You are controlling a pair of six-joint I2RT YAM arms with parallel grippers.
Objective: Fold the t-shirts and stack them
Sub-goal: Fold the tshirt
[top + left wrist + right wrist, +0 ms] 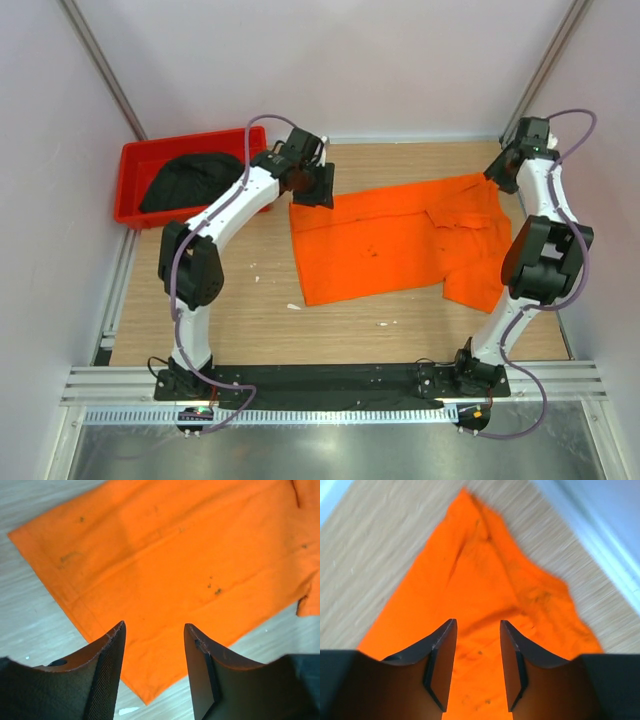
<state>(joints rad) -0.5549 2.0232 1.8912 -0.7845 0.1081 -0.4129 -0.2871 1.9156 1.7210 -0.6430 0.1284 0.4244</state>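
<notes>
The left gripper's [154,626] two black fingers, matt and wedge-shaped with a fine mesh grain on the inner pads, stand parted with nothing between them. They hang over the orange t-shirt's [390,240] far left corner. The right gripper [478,622] has the same dark fingers, also apart and holding nothing, above the shirt's far right corner beside the right wall.

The orange t-shirt is soft, thin cloth with a few dark specks and shallow creases, and it lies flat on the pale wood-grain table [250,310], right of centre. Its long axis runs left to right, the straight hem facing left and the rumpled sleeve end facing right.

The black t-shirt [190,180] is bunched in a rounded heap inside the red plastic bin [124,190] at the table's far left corner.
</notes>
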